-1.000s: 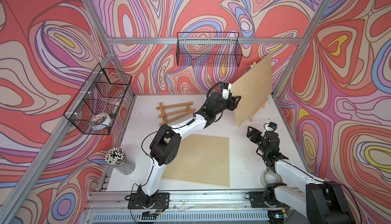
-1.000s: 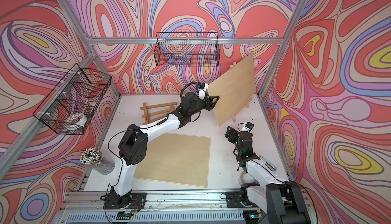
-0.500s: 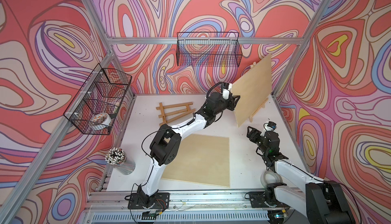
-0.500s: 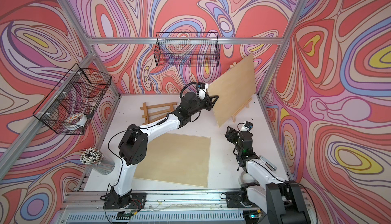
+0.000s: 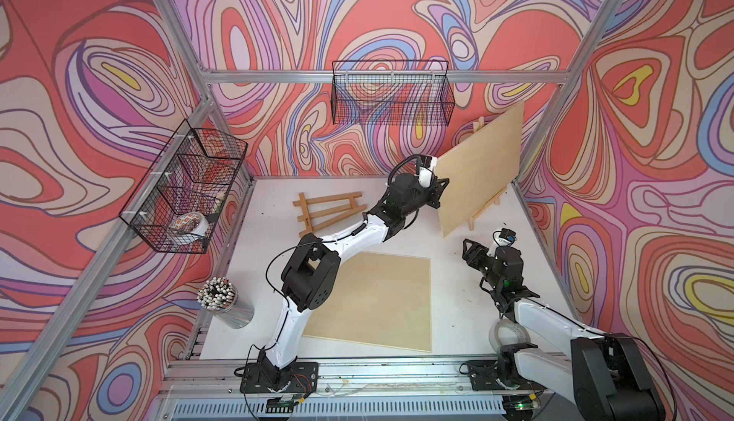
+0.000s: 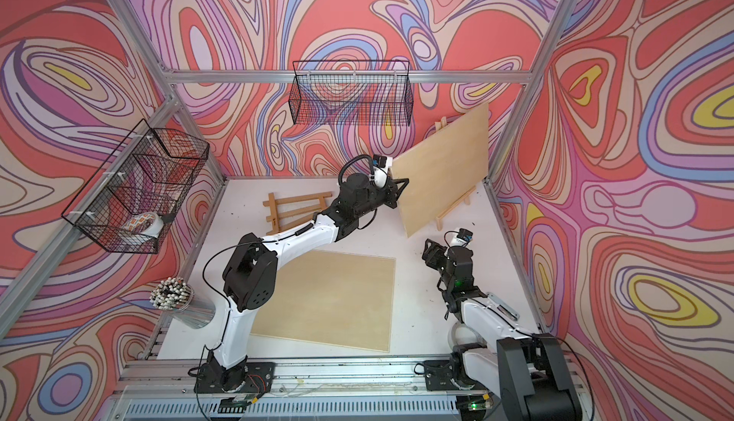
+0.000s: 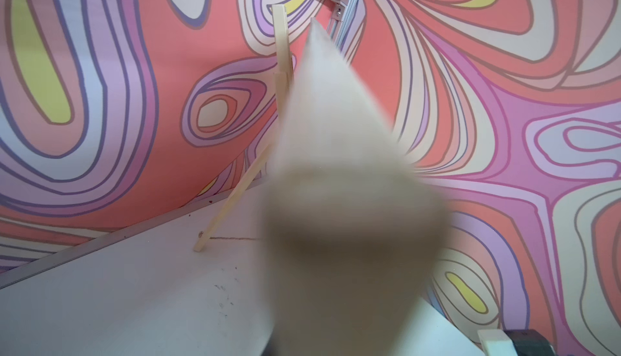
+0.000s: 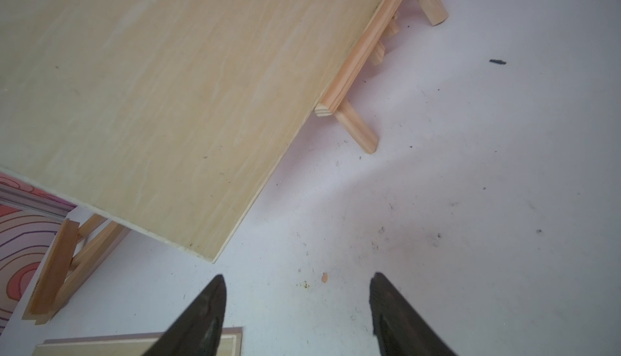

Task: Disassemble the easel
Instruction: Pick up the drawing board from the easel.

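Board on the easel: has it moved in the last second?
Yes. In both top views the board has shifted on the easel, upper right corner further right and lower corner slightly left. The left gripper has shut on its edge and the board has turned.

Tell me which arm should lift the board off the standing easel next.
Left. The left end effector is shut on the edge of the board resting on the easel. The right end effector is open, empty and short of the board.
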`<state>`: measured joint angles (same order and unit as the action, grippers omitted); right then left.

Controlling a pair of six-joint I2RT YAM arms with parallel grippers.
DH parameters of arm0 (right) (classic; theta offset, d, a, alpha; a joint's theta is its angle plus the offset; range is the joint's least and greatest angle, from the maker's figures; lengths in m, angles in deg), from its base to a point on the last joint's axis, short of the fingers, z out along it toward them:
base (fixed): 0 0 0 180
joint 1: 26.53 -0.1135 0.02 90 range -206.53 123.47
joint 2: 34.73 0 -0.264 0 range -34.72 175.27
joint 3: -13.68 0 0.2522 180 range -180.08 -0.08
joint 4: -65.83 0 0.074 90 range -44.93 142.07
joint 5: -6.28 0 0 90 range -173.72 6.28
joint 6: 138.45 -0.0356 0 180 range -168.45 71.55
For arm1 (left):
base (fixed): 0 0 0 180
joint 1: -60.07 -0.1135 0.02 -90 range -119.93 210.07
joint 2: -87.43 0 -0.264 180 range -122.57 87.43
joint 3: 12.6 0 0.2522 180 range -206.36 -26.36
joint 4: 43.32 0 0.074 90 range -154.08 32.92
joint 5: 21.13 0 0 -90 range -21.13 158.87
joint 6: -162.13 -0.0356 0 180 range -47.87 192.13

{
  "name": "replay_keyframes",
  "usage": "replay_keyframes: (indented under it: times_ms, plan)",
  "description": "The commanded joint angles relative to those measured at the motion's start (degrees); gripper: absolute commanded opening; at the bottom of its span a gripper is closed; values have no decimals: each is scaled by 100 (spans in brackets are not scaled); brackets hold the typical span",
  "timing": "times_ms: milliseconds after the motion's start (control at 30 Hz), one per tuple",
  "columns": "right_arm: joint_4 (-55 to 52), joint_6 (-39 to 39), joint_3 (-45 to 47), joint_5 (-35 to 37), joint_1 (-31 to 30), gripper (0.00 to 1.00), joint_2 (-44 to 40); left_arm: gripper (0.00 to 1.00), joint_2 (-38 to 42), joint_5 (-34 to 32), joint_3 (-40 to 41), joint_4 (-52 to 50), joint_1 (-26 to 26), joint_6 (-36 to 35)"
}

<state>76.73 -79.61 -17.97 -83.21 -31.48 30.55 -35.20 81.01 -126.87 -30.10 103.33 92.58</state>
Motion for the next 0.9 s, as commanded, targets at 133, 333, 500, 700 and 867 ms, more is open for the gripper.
replay_keyframes:
  times_ms: [133, 333, 500, 700, 867]
  plan:
    - [37, 48, -163, -47, 12, 69, 64, 0, 316, -296, -67, 179, 179, -791]
    - [36, 59, -206, -110, 12, 68, 145, 0, 493, -491, 78, 470, 194, -849]
    - [28, 75, -224, -113, 12, 68, 154, 0, 498, -458, -5, 608, 245, -841]
    - [-29, 103, -232, -80, 11, 67, 95, 0, 496, -454, -177, 839, 357, -894]
    - [-42, 118, -214, -51, 12, 67, 21, 0, 466, -505, -502, 767, 432, -1071]
